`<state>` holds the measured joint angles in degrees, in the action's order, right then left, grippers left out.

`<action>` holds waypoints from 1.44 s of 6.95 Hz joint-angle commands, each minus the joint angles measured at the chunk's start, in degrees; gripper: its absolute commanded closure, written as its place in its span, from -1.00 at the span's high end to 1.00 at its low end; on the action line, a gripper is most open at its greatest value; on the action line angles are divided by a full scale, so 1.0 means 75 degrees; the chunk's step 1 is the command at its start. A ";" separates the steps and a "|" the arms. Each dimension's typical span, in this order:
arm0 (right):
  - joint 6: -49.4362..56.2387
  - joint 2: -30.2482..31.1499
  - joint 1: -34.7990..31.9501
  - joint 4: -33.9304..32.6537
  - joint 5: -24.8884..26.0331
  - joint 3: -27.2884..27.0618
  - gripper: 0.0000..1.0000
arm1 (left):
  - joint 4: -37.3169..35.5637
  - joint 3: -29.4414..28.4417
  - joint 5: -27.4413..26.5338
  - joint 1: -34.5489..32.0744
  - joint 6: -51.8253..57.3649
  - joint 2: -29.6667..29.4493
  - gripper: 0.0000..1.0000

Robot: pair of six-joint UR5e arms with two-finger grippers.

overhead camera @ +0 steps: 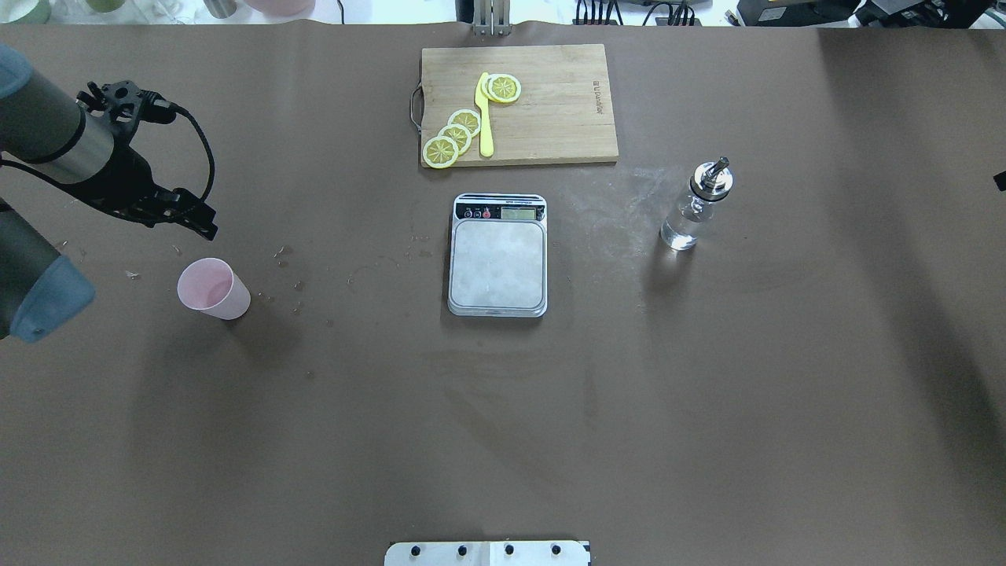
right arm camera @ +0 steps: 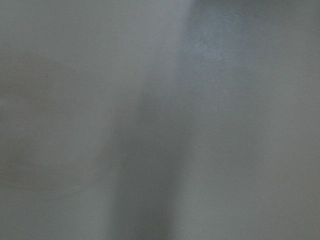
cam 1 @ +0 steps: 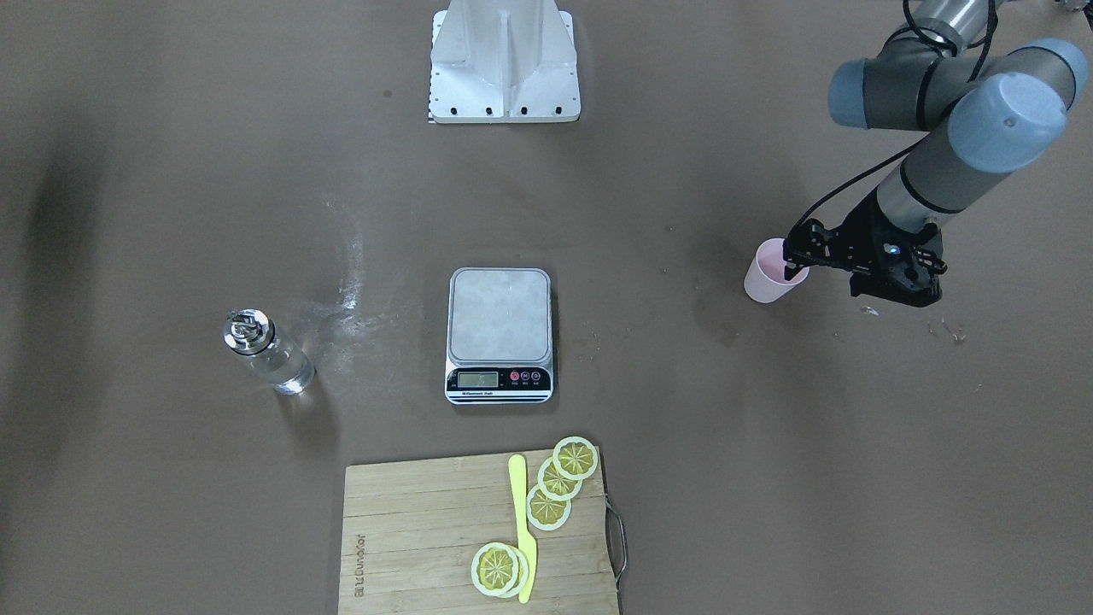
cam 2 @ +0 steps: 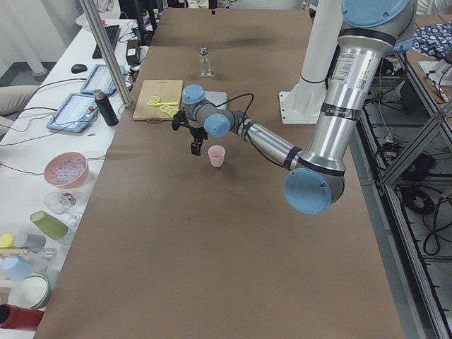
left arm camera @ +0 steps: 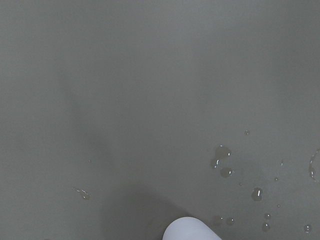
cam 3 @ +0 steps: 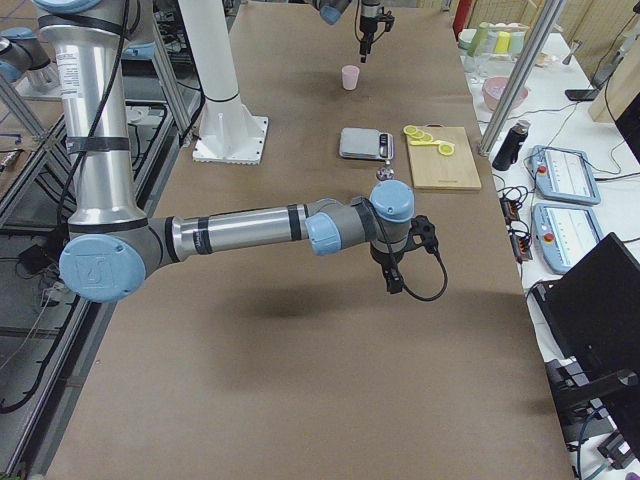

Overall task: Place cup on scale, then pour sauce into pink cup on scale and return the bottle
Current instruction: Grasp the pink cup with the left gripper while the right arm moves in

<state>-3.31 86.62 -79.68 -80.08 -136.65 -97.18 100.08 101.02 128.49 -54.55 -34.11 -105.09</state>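
The pale pink cup (cam 1: 771,273) stands upright on the table on my left side, well apart from the scale (cam 1: 499,329); it also shows in the overhead view (overhead camera: 212,289). My left gripper (cam 1: 796,270) hangs just above and beside the cup's far rim, fingers apparently apart and holding nothing. The left wrist view shows only the cup's base (left arm camera: 192,230) at the bottom edge. The scale's steel platform (overhead camera: 497,263) is bare. The glass bottle (overhead camera: 695,208) with clear liquid and a silver spout stands on my right side. My right gripper (cam 3: 393,280) hovers near it; I cannot tell whether it is open or shut.
A wooden cutting board (overhead camera: 566,118) with lemon slices (overhead camera: 456,134) and a yellow knife (overhead camera: 485,114) lies beyond the scale. Water drops (left arm camera: 222,165) dot the brown table near the cup. The robot's base plate (cam 1: 504,85) sits at the near edge.
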 commanded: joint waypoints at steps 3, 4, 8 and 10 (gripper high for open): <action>-0.0445 -0.0264 0.1094 0.0059 0.0009 -0.0517 1.00 | 0.1442 -0.0401 0.0001 0.0089 -0.0010 0.0698 0.94; -0.0866 -0.0322 0.1293 0.0071 0.0090 -0.0705 1.00 | 0.1480 -0.0484 0.0001 0.0089 -0.0010 0.0687 0.94; -0.0929 -0.0230 0.1401 0.0083 0.0137 -0.0858 1.00 | 0.1480 -0.0543 0.0013 0.0370 -0.0034 0.0617 0.94; -0.0929 -0.0229 0.1401 0.0083 0.0149 -0.0871 1.00 | 0.1480 -0.0531 0.0001 0.0534 -0.0022 0.0628 0.93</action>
<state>-10.28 84.79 -69.19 -79.46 -135.63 -103.62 111.18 97.03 128.52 -51.08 -34.31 -100.42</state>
